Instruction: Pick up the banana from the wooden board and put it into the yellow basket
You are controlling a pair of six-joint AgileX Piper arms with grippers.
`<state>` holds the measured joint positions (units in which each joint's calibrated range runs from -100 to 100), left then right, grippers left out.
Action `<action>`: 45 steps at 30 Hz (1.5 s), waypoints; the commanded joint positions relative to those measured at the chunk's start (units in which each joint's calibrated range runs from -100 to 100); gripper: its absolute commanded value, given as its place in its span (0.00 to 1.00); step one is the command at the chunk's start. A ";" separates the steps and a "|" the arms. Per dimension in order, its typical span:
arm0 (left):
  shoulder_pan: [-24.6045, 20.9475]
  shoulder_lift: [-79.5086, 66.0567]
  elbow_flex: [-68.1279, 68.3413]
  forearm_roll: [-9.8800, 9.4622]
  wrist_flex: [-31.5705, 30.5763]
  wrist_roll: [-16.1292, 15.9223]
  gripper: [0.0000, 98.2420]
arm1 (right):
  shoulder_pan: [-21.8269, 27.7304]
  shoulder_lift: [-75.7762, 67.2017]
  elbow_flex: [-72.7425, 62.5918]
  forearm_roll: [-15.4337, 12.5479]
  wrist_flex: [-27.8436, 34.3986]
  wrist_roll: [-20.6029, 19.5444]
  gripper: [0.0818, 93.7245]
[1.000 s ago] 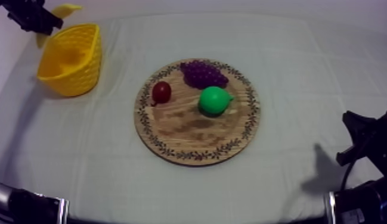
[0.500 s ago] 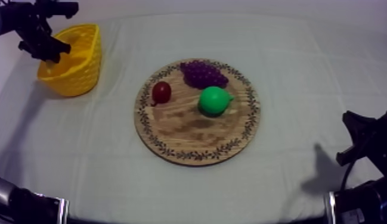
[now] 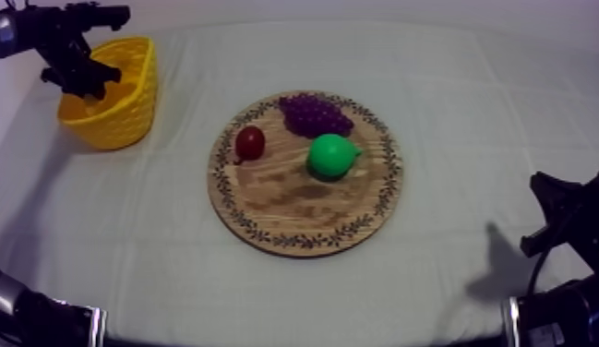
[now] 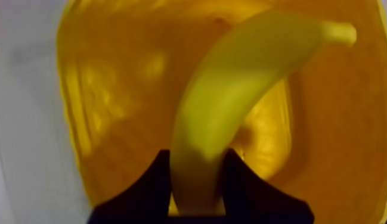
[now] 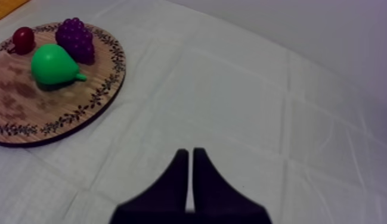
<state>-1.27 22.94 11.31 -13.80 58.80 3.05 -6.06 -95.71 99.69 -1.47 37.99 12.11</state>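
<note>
Two pairs: left jaws tight on banana (image 4: pixel 231 101) over yellow basket (image 4: pixel 112 89); right jaws closed.

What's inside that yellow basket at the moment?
The yellow basket has the left claw over it, shut on a curved yellow toy banana pointing into it. Its bottom looks bare around the banana; what lies under the banana is covered.
</note>
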 commanded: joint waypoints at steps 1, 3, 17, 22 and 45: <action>-0.20 0.54 -0.68 0.40 -0.16 -0.10 0.27 | 0.01 -0.04 -0.03 -0.02 -0.01 -0.02 0.00; -0.43 1.21 -1.51 0.95 -0.54 -0.39 0.29 | 0.01 -0.04 -0.03 -0.02 -0.01 -0.02 0.00; -1.03 1.48 -0.57 3.47 -5.06 -3.83 0.53 | 0.01 -0.04 -0.03 -0.02 -0.01 -0.02 0.00; -0.85 -3.84 4.27 4.09 -8.84 -5.46 0.30 | 0.01 -0.04 -0.03 -0.02 -0.01 -0.02 0.00; 3.23 -74.64 51.52 8.79 -15.23 -2.15 0.00 | 0.01 -0.04 -0.03 -0.02 -0.01 -0.02 0.00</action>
<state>2.02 -36.97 57.29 -5.47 43.60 1.07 -6.06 -95.71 99.69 -1.47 37.94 12.08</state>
